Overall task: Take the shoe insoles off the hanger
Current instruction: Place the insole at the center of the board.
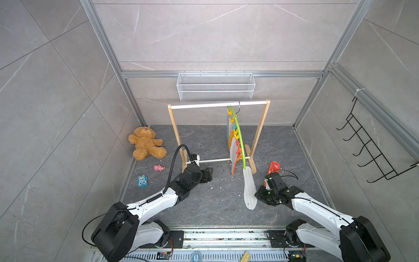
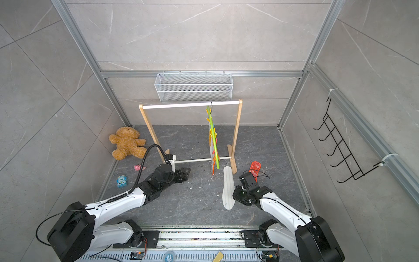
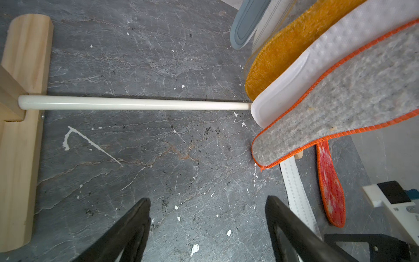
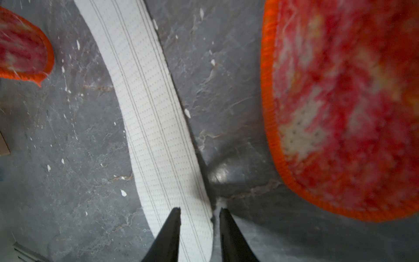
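Note:
The lime-green hanger hangs by its hook from the rack's white rail. Several shoe insoles are clipped to it: blue-grey, orange-yellow, white and grey with an orange rim. A pale striped insole lies on the floor, and a red mesh one lies beside it. My right gripper is open, its fingers parted over the striped insole's edge. My left gripper is open above bare floor, short of the hanging insoles.
The wooden rack stands mid-floor, with its foot and low crossbar close to my left gripper. A teddy bear, a pink toy and a blue toy lie at the left. A wire basket and black hooks hang on the walls.

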### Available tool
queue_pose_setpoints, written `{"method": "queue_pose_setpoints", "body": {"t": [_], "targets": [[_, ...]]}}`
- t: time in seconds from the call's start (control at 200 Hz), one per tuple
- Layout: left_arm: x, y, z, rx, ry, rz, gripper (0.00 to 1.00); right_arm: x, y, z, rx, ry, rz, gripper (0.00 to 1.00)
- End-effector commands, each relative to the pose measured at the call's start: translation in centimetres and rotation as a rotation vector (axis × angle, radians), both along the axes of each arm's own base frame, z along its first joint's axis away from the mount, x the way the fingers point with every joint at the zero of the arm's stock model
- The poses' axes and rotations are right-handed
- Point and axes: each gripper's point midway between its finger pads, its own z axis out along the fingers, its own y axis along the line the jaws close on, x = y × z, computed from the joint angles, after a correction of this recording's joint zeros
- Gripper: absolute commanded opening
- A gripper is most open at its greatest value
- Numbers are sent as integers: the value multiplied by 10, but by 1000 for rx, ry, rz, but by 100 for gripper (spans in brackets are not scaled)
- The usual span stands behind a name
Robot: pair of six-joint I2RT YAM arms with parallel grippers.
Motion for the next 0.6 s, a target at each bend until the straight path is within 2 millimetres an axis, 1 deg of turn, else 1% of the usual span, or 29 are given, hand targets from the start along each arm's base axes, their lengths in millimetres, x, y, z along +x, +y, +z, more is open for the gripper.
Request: {"method": "queue_pose_setpoints", "body": {"t": [0.0,0.16,0.265,0.384,0.454,0.594], "targets": [[2,-21,21,0,-85,-76,81,4,-3,7,-39,-13,8,39],[-7,-38,21,48,-121,-139,81,8,-7,19,-54,-54,2,49],[-12,-49,20,76,-148,-172,81,13,-10,33,-62,-102,-8,54],[-16,-62,19,93,-197,-202,81,21,-13,54,-64,-179,-27,62],[-18,-70,16,90,-223,-216,81,27,-14,69,-60,-231,-32,66],[-20,-93,10,97,-280,-258,80,39,-14,102,-58,-328,-34,72]]}}
